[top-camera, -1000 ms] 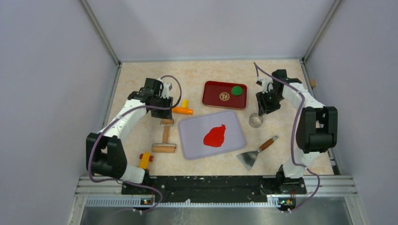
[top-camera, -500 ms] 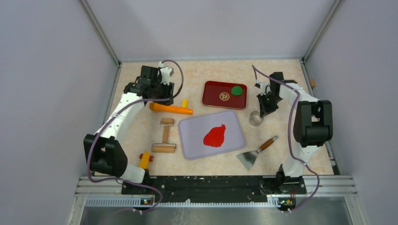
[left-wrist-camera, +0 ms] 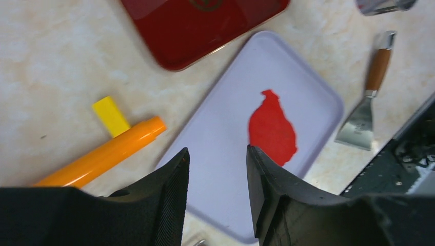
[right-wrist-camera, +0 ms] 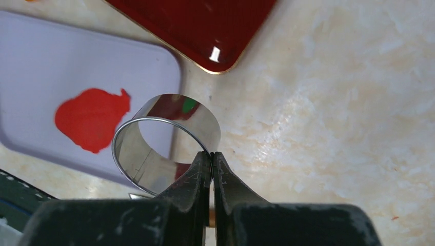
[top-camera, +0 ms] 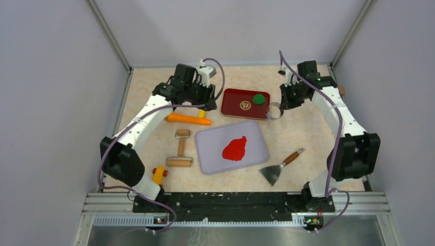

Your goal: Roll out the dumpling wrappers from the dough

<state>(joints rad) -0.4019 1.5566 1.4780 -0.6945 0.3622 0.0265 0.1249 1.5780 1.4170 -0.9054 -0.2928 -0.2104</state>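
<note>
Change: ring cutter (right-wrist-camera: 197,123) lay on the table (top-camera: 308,134) a sec ago; now it hangs in the air by the red tray (top-camera: 233,105) corner; left arm swung to the far side, twds centre.
Meaning: rolling looks done, I think; cutting rounds comes next; one green wrapper already in the red tray.
Right gripper (right-wrist-camera: 211,154): jaws closed tight, pinching the cutter's thin wall.
Left gripper (left-wrist-camera: 216,151): fingers apart, holding nothing.
Dough (top-camera: 235,148): flat ragged red patch, mid of lilac board (top-camera: 210,154); cutter well apart from it, far-right.
Surface: beige marbled top; wooden roller (top-camera: 180,148) and orange tool (top-camera: 188,119) on left; scraper (top-camera: 279,166) on right.
Room: plain grey walls (top-camera: 231,31) on 3 sides.
</note>
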